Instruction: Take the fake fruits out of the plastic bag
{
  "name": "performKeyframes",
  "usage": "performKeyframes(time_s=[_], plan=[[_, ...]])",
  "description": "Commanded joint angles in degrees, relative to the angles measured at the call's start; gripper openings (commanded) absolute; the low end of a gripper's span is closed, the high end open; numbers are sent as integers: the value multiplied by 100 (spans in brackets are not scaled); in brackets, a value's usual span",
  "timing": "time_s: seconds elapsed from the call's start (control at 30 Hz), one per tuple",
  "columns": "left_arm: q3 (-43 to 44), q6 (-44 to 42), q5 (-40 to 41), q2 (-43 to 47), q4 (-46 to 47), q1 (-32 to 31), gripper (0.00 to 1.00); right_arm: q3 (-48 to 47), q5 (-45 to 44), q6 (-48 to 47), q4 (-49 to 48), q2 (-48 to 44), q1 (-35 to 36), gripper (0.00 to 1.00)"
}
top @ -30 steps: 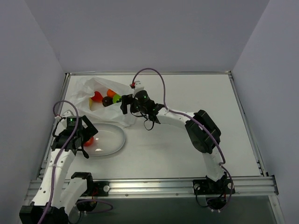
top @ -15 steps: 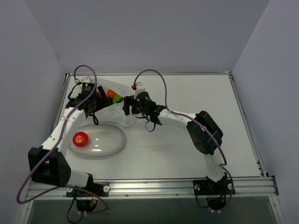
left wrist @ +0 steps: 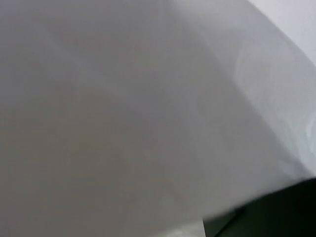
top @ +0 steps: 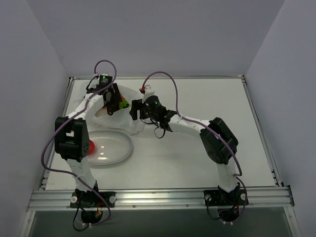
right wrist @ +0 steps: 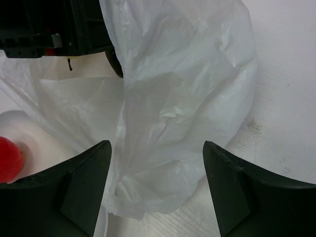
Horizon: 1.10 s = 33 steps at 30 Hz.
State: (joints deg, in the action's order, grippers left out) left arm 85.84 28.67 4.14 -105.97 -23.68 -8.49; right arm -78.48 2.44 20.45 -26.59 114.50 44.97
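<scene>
A white table (top: 197, 158) stands inside pale grey-lavender walls (top: 158, 34), with a metal rail (top: 163, 197) along its near edge. The plastic bag (top: 129, 123) lies crumpled at the far left. The left claw (top: 113, 102) reaches into the bag. Its fingers are partly apart, though its wrist camera shows mostly blurred white plastic. The right claw (right wrist: 157, 148) has its fingers well apart, with a fold of the bag bunched between them. 1 bright green fruit (top: 124, 104) shows inside the bag, just beside the left claw. A red apple (top: 90, 146) rests on the white plate (top: 116, 148) at the near left, half hidden by the left arm (top: 74, 140).
</scene>
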Motion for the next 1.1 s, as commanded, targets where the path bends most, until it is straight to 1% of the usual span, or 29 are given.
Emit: performKeyframes(time_s=[0.0,0.1,0.2,0.3,0.4,0.47,0.5,0.53,0.67,0.73,0.77,0.83,0.87,0.9,0.93,0.97,1.0,1.03,1.07], plan=[[284,-159,262,-204,144,137,66,52,29,3,-198,-507,-41,70],[319,-247,236,-415,285,172,67,96,20,3,-206,-577,-41,70],[336,-335,105,-573,487,199,71,122,29,3,-224,-578,-41,70],[354,-353,-36,-696,628,208,71,96,29,12,-198,-508,-41,71],[363,-379,-150,-793,751,208,72,26,38,12,-145,-358,-41,75],[363,-388,-159,-855,777,208,70,8,38,12,-145,-262,-41,78],[337,-414,-142,-855,812,208,67,-10,38,21,-171,-218,-41,78],[284,-414,-98,-829,882,208,58,-27,38,21,-189,-174,-41,79],[161,-458,-19,-662,1006,208,36,-316,-6,12,-58,343,-67,86],[117,-502,-10,-504,1015,208,29,-518,55,-14,65,555,-111,88],[91,-520,-10,-442,1015,208,24,-763,133,-6,214,774,-129,88],[47,-555,-19,-276,1015,208,18,-932,335,-6,268,925,-129,88],[12,-590,-45,-223,1015,208,13,-1002,458,12,190,1021,-120,88],[-6,-599,-62,-170,1015,208,10,-1029,546,90,154,1057,-129,85],[-32,-608,-80,-65,980,208,8,-1055,539,117,137,1101,-138,77],[-67,-625,-106,-3,962,208,4,-1090,521,135,119,1101,-138,72],[-85,-643,-124,59,910,208,3,-1099,530,152,101,1092,-138,68],[-120,-652,-150,198,892,208,2,-1082,512,187,58,1014,-138,68],[-207,-678,-168,269,874,199,2,-995,512,196,5,952,-129,69]])
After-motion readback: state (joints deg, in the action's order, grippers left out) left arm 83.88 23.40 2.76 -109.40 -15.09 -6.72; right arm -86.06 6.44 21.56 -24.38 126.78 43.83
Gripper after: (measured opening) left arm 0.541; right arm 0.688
